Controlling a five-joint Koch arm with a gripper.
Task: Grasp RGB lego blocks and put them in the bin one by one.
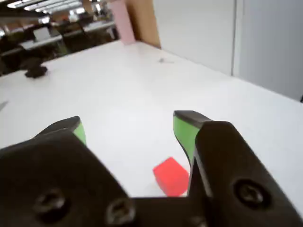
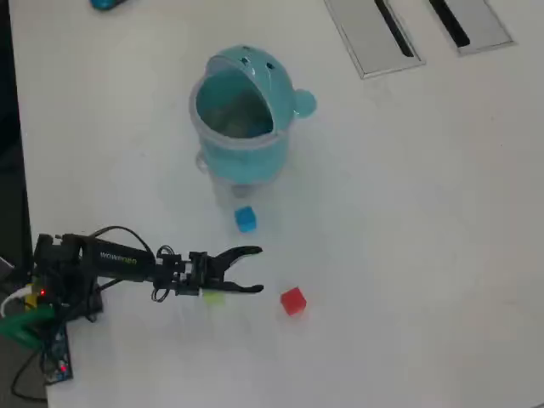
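In the overhead view the teal bin (image 2: 242, 115) stands with its lid up and its mouth open. A blue block (image 2: 245, 219) lies just below it. Further down and to the right lies the red block (image 2: 292, 301). A yellow-green block (image 2: 212, 297) peeks out from under the arm's lower jaw. My gripper (image 2: 258, 270) is open and holds nothing, its tips pointing right, a little left of the red block. In the wrist view the gripper (image 1: 129, 119) shows green pads (image 1: 183, 133) spread wide, and the red block (image 1: 171, 176) lies on the table close to the right jaw.
Two grey flat panels (image 2: 371, 34) are set into the table at the top right of the overhead view. The table's left edge runs beside the arm's base (image 2: 51, 280). In the wrist view a small dark object (image 1: 35, 71) sits far off on the left.
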